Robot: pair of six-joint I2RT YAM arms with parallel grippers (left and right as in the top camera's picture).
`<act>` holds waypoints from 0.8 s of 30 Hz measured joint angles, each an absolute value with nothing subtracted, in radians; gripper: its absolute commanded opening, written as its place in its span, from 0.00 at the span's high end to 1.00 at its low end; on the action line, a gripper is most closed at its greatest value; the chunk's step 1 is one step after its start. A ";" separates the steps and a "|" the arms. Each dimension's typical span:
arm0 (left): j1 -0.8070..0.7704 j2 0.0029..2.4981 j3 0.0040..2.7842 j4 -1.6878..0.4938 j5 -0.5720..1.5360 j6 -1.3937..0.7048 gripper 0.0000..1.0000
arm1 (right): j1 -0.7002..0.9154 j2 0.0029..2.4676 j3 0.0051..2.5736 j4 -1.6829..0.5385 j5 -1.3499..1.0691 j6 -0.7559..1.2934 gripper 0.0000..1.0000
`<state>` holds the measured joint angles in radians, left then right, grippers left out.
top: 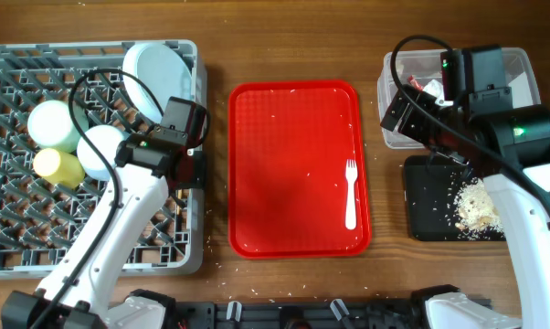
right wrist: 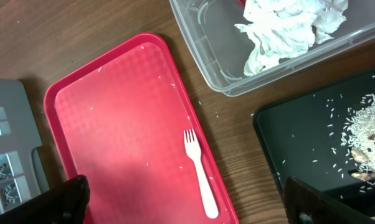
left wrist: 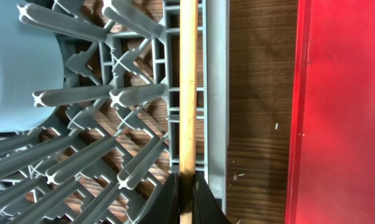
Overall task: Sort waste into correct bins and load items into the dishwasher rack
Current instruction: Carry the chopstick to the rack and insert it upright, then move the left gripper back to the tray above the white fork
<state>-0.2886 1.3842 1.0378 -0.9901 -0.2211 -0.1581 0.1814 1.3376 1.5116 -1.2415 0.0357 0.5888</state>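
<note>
While the left arm stretches from 7 o'clock up across the dishwasher rack [top: 19, 228], the left fingers [left wrist: 203, 204] are pinched tight on the chopsticks [left wrist: 187, 87]. These lie along the rack's 3 o'clock rim; one stick or two, I cannot tell. The right arm bends up from 5 o'clock to the clear tub [top: 526, 82], with the right fingers [right wrist: 66, 200] spread wide and holding nothing.

In the rack sit one plate [top: 156, 78] and three cups [top: 58, 165]. One fork [top: 351, 194] lies at 4 o'clock on the red tray [top: 284, 164]. One napkin [right wrist: 287, 28] is in the tub. Rice crumbs [top: 476, 206] are heaped on the black tray [top: 430, 210], at 4 o'clock on the worktop [top: 293, 37].
</note>
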 measured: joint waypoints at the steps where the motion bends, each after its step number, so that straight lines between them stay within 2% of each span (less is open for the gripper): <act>1: -0.289 1.384 1.038 -0.990 -0.223 -0.159 0.82 | 0.181 1.338 1.512 -1.242 0.035 0.589 0.00; 3: -0.289 1.384 1.038 -0.990 -0.227 -0.159 0.74 | 0.181 1.338 1.512 -1.242 0.035 0.589 0.00; 4: -0.289 1.384 1.038 -0.989 -0.228 -0.163 0.54 | 0.181 1.338 1.512 -1.241 0.035 0.589 0.01; 7: -0.289 1.384 1.038 -0.989 -0.233 -0.165 0.52 | 0.181 1.338 1.512 -1.242 0.035 0.589 0.00; 10: -0.289 1.384 1.038 -0.989 -0.236 -0.165 0.63 | 0.181 1.338 1.512 -1.241 0.036 0.589 0.00; 12: -0.289 1.383 1.048 -1.030 -0.216 -0.165 0.62 | 0.181 1.338 1.512 -1.241 0.035 0.589 0.00; 13: -0.289 1.380 1.056 -1.036 -0.189 -0.166 0.58 | 0.181 1.338 1.512 -1.242 0.035 0.589 0.00; 14: -0.287 1.370 1.076 -1.033 -0.093 -0.165 0.50 | 0.181 1.338 1.512 -1.242 0.035 0.589 0.00; 15: -0.287 1.342 1.094 -0.993 0.098 -0.166 0.36 | 0.181 1.338 1.512 -1.242 0.036 0.589 0.00; 16: -0.287 1.323 1.103 -0.949 0.294 -0.168 0.36 | 0.181 1.338 1.512 -1.241 0.035 0.589 0.00; 19: -0.331 1.320 1.109 -0.803 0.723 -0.176 0.50 | 0.181 1.338 1.512 -1.241 0.036 0.589 0.00; 20: -0.356 1.320 1.109 -0.780 0.757 -0.194 0.53 | 0.181 1.338 1.512 -1.241 0.036 0.589 0.00; 22: -0.439 1.320 1.110 -0.738 0.762 -0.301 0.53 | 0.181 1.338 1.512 -1.241 0.036 0.589 0.00; 24: -0.527 1.331 1.112 -0.729 0.660 -0.443 0.53 | 0.181 1.338 1.512 -1.241 0.036 0.589 0.00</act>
<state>-0.5266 1.3308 1.1122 -0.7288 0.6598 -0.4427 0.1814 1.3376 1.5116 -1.2411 0.0357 0.5888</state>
